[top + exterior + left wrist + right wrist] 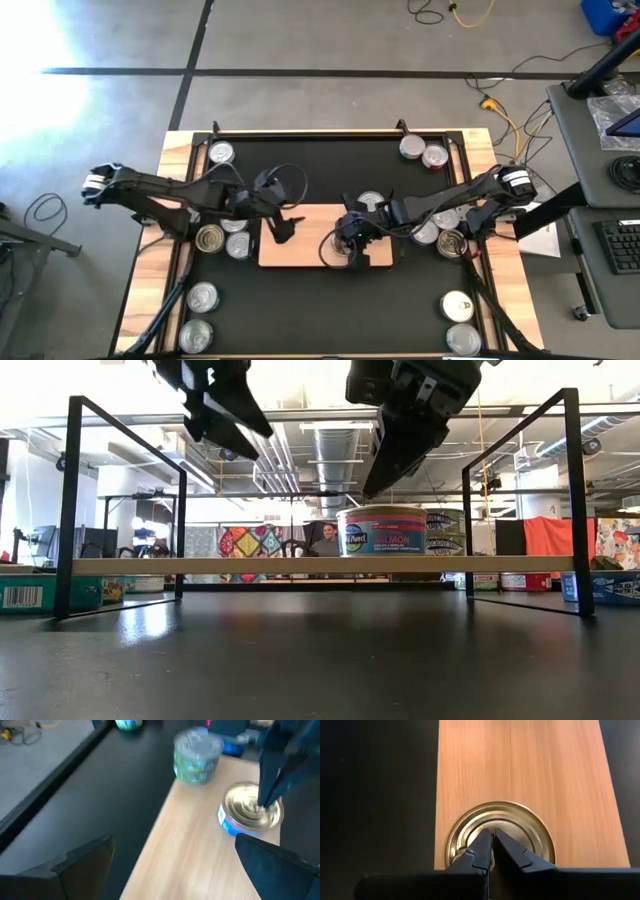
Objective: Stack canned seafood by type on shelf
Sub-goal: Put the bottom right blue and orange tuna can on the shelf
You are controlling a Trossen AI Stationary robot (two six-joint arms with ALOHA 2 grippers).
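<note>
My right claw [492,851] is pinched tight, tips resting on top of a gold-topped can [500,836] standing on the shelf [520,765], nothing gripped. Left claw [283,226] hangs wide apart over the shelf's other end, empty. Other cans [221,153] sit round the black mat [320,300] on the surface.

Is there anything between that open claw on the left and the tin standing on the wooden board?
Nothing lies on the shelf between the open left gripper and the gold-topped tin; the board is bare wood there. But the shut right gripper sits right over that tin's lid, so it stands in the way from above.
</note>
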